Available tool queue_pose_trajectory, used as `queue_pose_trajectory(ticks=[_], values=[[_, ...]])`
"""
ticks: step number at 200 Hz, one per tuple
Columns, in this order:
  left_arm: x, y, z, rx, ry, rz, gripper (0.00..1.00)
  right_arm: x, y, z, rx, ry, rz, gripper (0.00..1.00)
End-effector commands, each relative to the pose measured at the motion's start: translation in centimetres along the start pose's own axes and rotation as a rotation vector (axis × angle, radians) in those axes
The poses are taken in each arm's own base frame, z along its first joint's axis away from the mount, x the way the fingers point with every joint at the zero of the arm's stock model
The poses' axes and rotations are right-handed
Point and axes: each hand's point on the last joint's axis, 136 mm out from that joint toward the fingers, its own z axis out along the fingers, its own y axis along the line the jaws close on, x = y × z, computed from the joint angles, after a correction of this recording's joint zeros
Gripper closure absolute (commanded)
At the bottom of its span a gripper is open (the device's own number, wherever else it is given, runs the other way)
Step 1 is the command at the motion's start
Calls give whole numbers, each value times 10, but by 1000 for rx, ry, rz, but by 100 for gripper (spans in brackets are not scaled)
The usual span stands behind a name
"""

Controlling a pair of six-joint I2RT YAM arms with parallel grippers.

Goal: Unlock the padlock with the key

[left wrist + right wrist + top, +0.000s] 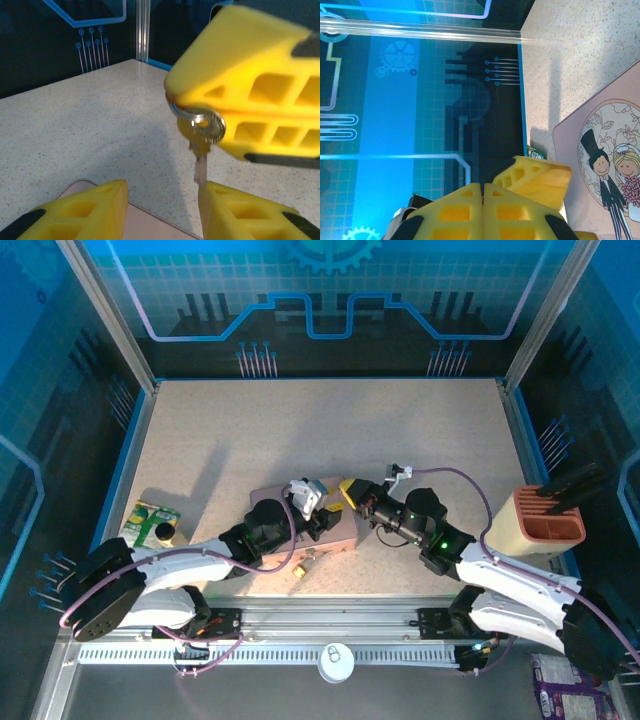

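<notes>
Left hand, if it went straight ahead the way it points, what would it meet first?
Probably the key, held by the right hand just ahead of the left hand; depth is unclear.

From my overhead feed, the left arm (170, 575) at lower left and the right arm (510, 590) at lower right are glossy white shells with black joint housings. Each trails a purple cable (470, 483), and a green light (441, 537) glows on the right one. The left gripper (160, 215) and right gripper (483, 210) have yellow plastic fingers with cut-out windows and black pads.
</notes>
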Motion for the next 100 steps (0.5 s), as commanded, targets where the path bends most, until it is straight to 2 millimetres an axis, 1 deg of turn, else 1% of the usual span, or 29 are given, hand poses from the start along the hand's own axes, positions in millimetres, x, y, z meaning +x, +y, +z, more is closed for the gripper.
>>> queue_pose_trajectory(ticks=[1, 17, 35, 59, 66, 100], values=[[-20, -3, -1, 5, -85, 17, 58, 0, 7, 1, -29, -20, 3, 100], [-21, -5, -2, 15, -94, 18, 59, 1, 6, 2, -29, -18, 5, 100], [-22, -6, -3, 23, -99, 20, 64, 2, 5, 2, -24, -16, 5, 100], [-20, -7, -3, 30, -86, 34, 75, 1, 2, 1, -18, -25, 7, 100], [-19, -6, -3, 26, -81, 39, 77, 1, 1, 1, -16, -28, 4, 100], [-19, -3, -7, 12, -90, 42, 78, -4, -6, -5, 19, -60, -3, 100]])
